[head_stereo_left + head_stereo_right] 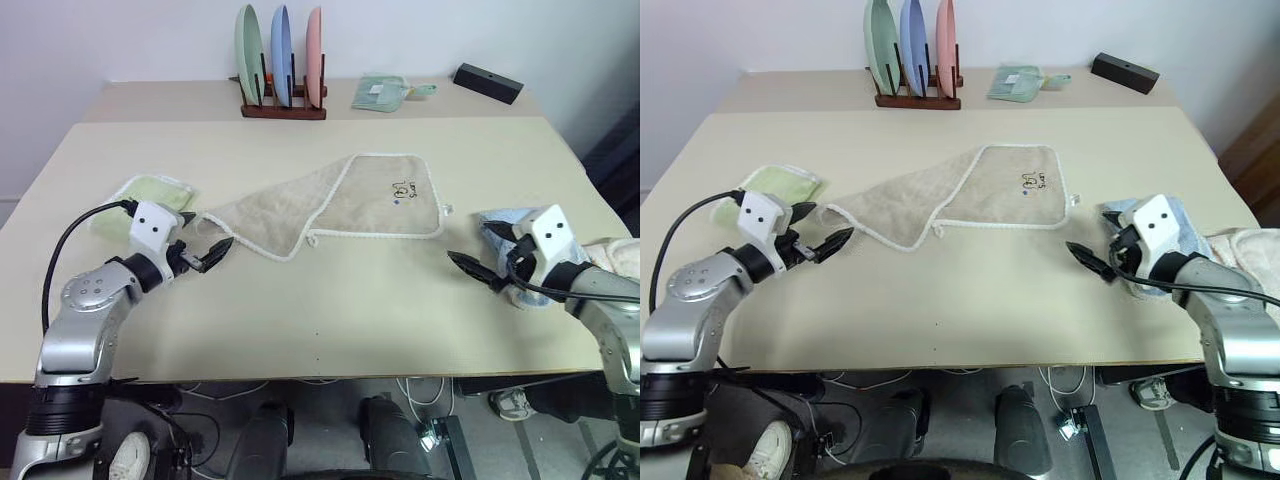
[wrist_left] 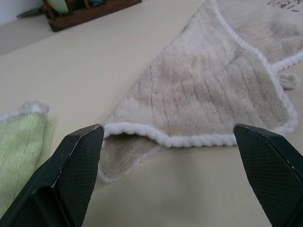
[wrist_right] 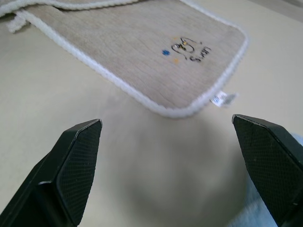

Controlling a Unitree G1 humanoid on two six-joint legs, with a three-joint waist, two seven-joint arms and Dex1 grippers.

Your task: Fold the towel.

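Currently, status: the beige terry towel with white corded edging [image 1: 345, 205] lay partly doubled over at mid-tabletop [image 1: 330, 320].
Left claw [image 1: 205, 252]: fully open, empty, just beside the towel's near-left corner.
Right claw [image 1: 478, 262]: fully open, empty, near the labelled corner, not touching.
Risk: pinching one layer at the lifted corner could drag the towel askew.
Risk: the left claw could snag the neighbouring folded light green towel [image 1: 150, 193].

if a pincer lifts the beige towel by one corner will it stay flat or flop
Probably flop: the beige towel already lies partly folded over itself, its near corner curling off the table. The thick pile suggests it would drag rather than slide. It looks light for its spread.
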